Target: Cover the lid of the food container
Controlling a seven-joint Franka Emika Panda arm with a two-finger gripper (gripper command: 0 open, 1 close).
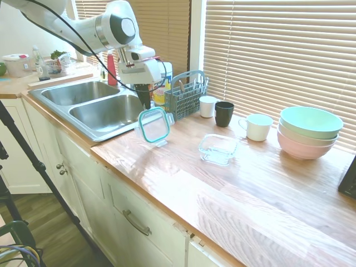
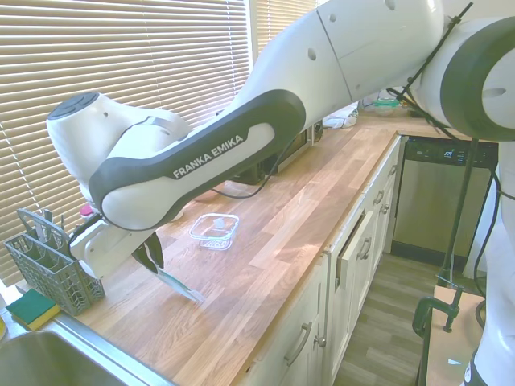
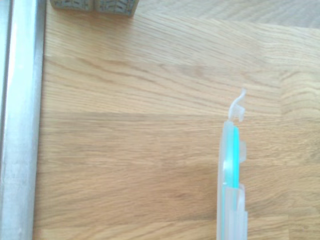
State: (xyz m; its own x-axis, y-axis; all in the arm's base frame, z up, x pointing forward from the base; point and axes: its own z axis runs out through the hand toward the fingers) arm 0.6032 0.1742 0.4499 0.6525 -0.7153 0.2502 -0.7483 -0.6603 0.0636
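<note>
The lid (image 1: 154, 124), clear with a teal rim seal, hangs nearly upright over the wooden counter beside the sink, its lower tab close to the wood. My gripper (image 1: 145, 104) is shut on the lid's upper edge. From the other side the dark fingers (image 2: 150, 254) pinch the lid (image 2: 179, 284), and the wrist view shows the lid (image 3: 231, 175) edge-on. The food container (image 1: 218, 148), a small clear square dish, sits open on the counter to the right of the lid, and it also shows beyond my gripper as the food container (image 2: 215, 229).
A double steel sink (image 1: 105, 111) lies left of the lid, its rim (image 3: 20, 125) close by. A grey cutlery caddy (image 1: 185, 95) stands behind, then a white cup (image 1: 207, 106), a dark cup (image 1: 224, 113), a white mug (image 1: 258, 127) and stacked pastel bowls (image 1: 309, 131).
</note>
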